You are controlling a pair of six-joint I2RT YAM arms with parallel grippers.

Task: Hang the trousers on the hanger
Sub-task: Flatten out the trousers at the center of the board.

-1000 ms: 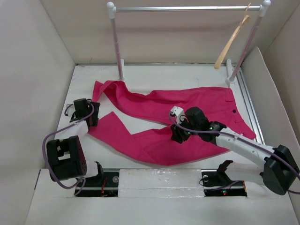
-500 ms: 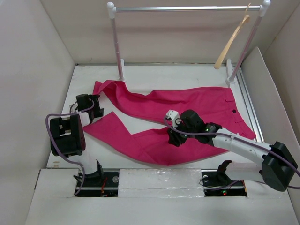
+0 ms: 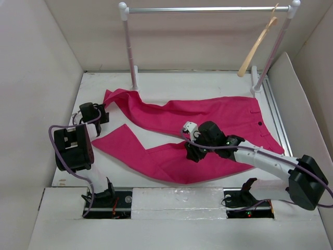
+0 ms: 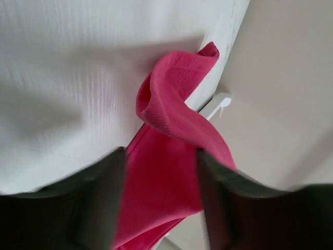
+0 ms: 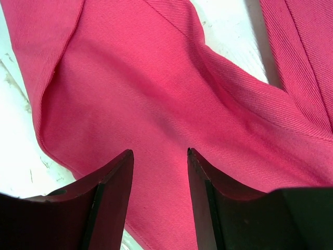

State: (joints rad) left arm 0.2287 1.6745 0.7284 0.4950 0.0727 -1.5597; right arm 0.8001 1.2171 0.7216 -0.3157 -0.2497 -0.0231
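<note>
The left tool (image 3: 99, 113) now sits farther back than a second ago, at the folded cuff of the far leg of the trousers (image 3: 208, 117); the right tool (image 3: 193, 152) is a little further left, over the crotch; I judge both are lining up a grasp, with nothing lifted yet. Both tools are about half open, pink cloth showing between the fingers; the left arm is folded high, the right stretches low. The trousers lie spread on the tabletop (image 3: 197, 83); the hanger (image 3: 257, 47) hangs far right on the rail (image 3: 208, 9), well apart.
</note>
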